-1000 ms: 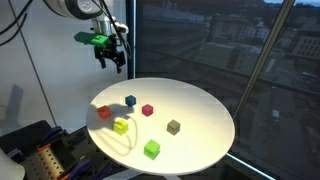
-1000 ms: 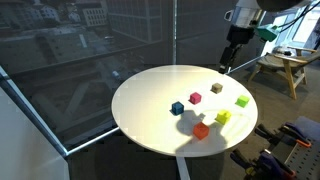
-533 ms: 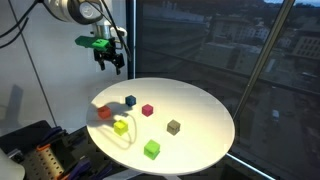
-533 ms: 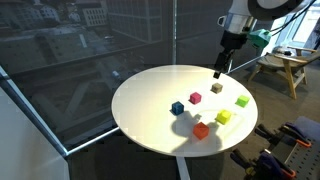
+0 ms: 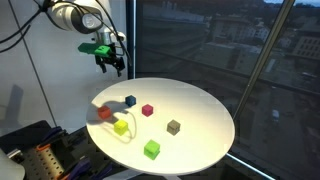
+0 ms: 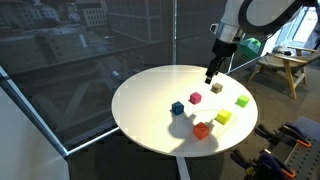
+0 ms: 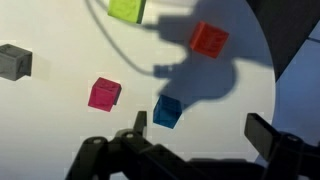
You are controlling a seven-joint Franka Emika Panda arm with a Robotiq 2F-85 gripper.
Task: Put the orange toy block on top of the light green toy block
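The orange toy block (image 5: 105,113) (image 6: 202,129) lies on the round white table (image 5: 200,110) right beside the light green toy block (image 5: 121,126) (image 6: 223,117). My gripper (image 5: 110,66) (image 6: 209,76) hangs open and empty above the table's edge, well clear of both blocks. In the wrist view the orange toy block (image 7: 209,38) sits in the arm's shadow at the upper right, and the light green toy block (image 7: 127,9) is cut off by the top edge. My gripper (image 7: 200,135) shows open, with a blue cube (image 7: 167,110) just beyond its left finger.
Other cubes share the table: blue (image 5: 130,100), magenta-red (image 5: 147,110) (image 7: 104,93), drab olive (image 5: 173,127) (image 7: 14,61) and bright green (image 5: 151,149) (image 6: 242,101). A glass window wall runs behind the table. A wooden armchair (image 6: 280,68) stands off to one side.
The gripper has come down and moved in over the table's edge, still open. The blocks have not moved.
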